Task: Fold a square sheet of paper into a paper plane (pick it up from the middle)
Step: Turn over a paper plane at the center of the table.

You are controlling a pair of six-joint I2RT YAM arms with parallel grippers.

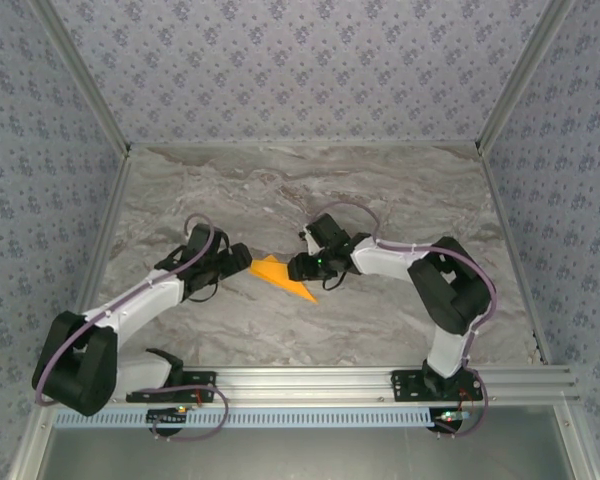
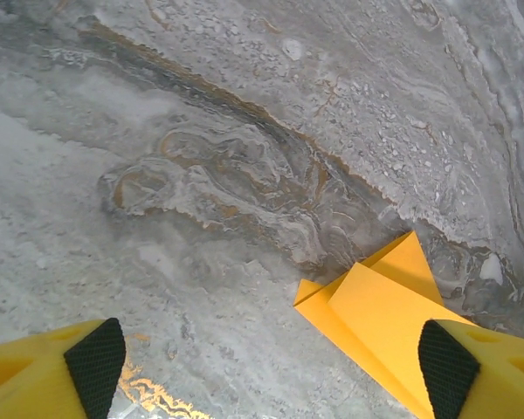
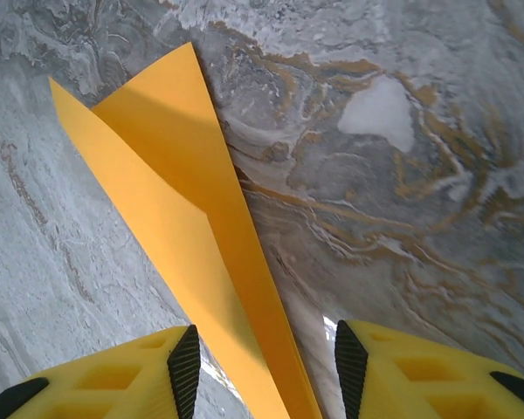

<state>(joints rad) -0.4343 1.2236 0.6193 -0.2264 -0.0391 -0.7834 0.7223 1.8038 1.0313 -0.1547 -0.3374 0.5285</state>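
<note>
Grey, brown-veined marble tabletop [image 1: 400, 190] fills a booth walled with pale floral-patterned paper [image 1: 280, 60].

Left gripper [image 2: 275, 367]: its yellow fingers with black pads [image 2: 96, 362] stand wide apart and hold nothing, with bare marble between them. In the left wrist view the finger at 4 o'clock covers a corner of the paper plane [image 2: 375, 314], whose broad tail lies on the table at 3 to 4 o'clock.

Right gripper [image 3: 262, 367]: its jaws are partly open and straddle the narrow front half of the plane without pinching it. A strip of marble shows between the paper and the finger at 5 o'clock. From there the bright-orange dart widens toward 11 o'clock, its layered folds standing partly open.

From above, the plane lies near the middle of the table, its nose pointing to 4 o'clock. The left gripper sits at the plane's 10 o'clock, just beside the tail; the right gripper sits at its 1 o'clock, against the far edge.

Both white-and-black arms, trailing thin lilac cables [image 1: 205, 225], reach back to an aluminium rail [image 1: 320, 380] at 6 o'clock.
</note>
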